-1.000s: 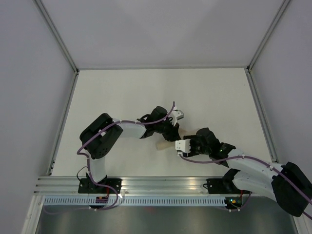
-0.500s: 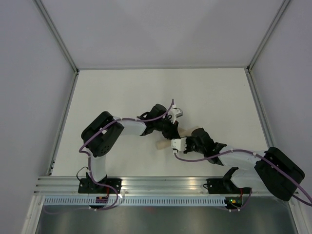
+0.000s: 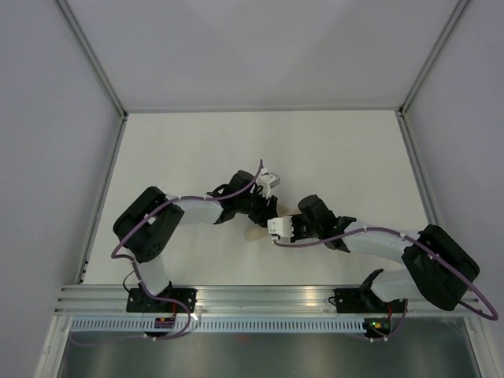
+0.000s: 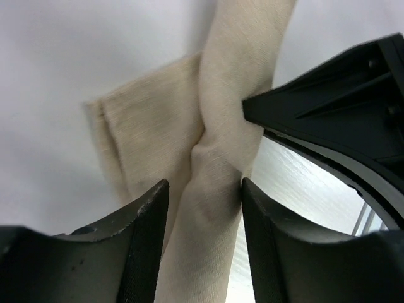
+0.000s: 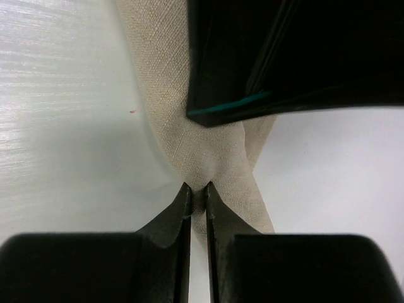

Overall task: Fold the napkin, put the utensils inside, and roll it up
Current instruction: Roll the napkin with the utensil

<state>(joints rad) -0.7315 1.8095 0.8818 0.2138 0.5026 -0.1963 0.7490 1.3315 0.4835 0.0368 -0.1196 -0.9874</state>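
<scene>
Right gripper [image 5: 196, 192] is pinching a thin fold of the napkin [image 5: 158, 63] while left gripper [image 4: 203, 186] is straddling it with jaws parted, so any tug is risking unravelling the cloth.

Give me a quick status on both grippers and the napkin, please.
Right gripper shut on the napkin, pinching a fold. Left gripper open, straddling its bunched length. Utensils not visible. Grippers crowd each other.
</scene>
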